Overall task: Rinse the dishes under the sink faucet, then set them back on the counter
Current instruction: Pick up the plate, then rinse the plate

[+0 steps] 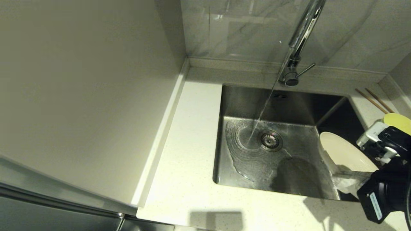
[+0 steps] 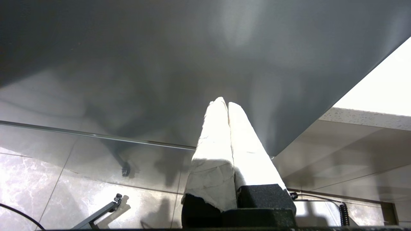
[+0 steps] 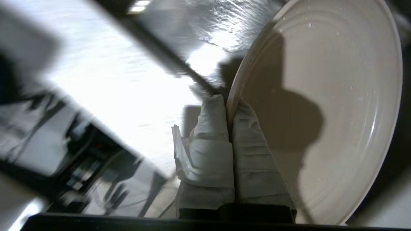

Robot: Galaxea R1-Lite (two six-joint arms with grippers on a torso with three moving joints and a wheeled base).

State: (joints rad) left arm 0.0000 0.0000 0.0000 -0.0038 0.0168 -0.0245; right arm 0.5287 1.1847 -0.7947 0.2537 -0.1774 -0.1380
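Right gripper (image 3: 228, 106) is clamped on the rim of the plate (image 1: 345, 154) at the sink's (image 1: 244, 102) right edge, so next it needs swinging under the running faucet (image 1: 297, 41); left gripper (image 2: 227, 104) parked low, pinched closed on nothing.

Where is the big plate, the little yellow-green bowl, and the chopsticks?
plate (image 1: 345, 154): head view, on its cream face, held over the sink.
bowl (image 1: 398, 122): head view, on its rim, on the counter.
chopsticks (image 1: 374, 101): head view, mid-length, on the counter.

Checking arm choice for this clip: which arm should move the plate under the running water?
Right. The right gripper already pinches the plate rim over the sink; the left gripper hangs shut beside the counter.
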